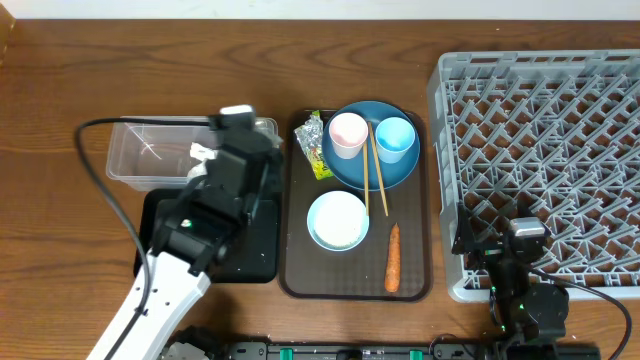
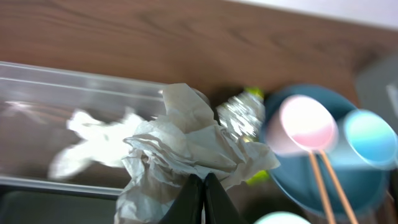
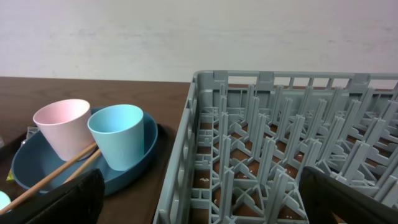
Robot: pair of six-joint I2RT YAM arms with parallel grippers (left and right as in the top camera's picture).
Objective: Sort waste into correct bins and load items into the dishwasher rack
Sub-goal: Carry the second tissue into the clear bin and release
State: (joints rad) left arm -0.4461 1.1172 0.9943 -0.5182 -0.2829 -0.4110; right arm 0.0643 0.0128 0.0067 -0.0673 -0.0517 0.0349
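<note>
Left hand (image 2: 202, 190) is pressed together, pinching a crumpled white tissue (image 2: 186, 146) right at the fingertips. The paper hangs bunched below them, and I can't tell if it's clear of everything.

Overhead puts the left arm over the near right corner of the clear tub (image 1: 120, 125), where it meets the black tray (image 1: 260, 252). A second tissue (image 2: 93, 140) lies inside the tub, so I read this as the paper-waste drop — carry over the tub, then let go. The tip pinch makes sense: soft paper needs only a small bite and falls free once the fingers part.

Right hand (image 3: 199, 202) is spread wide with nothing in it, low at the near edge of the dishwasher rack (image 3: 280, 155) — looks parked out of the left arm's way.

On the brown serving tray (image 1: 412, 220):
- The foil wrapper (image 1: 312, 142) is at the far-left corner, just beside the blue plate (image 1: 400, 170).
- The pink cup (image 1: 348, 133) and light blue cup (image 1: 395, 138) stand upright on the plate.
- The chopsticks (image 1: 372, 178) run off the plate's edge toward the white bowl (image 1: 337, 220).
- The carrot (image 1: 393, 258) lies near the right side.

Nothing is loaded in the rack yet. I can't make out any rice scraps.
</note>
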